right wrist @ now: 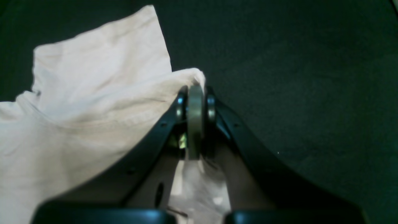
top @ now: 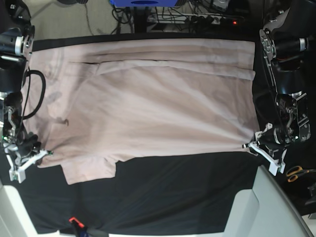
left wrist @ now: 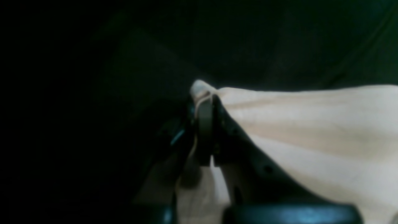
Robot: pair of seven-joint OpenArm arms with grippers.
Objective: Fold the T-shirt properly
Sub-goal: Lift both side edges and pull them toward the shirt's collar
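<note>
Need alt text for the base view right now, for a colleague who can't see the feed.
A pale pink T-shirt lies spread sideways across a black table cloth, one sleeve sticking out at its near edge. The left gripper and right gripper each pinch a near corner of it, shut.

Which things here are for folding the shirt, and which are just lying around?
For the job:
T-shirt
left gripper, shut on the shirt
right gripper, shut on the shirt

Just lying about:
scissors
cables
blue thing

A black table cloth (top: 168, 192) is spread over the table; tangled cables (top: 207, 12) are seen beyond.
</note>
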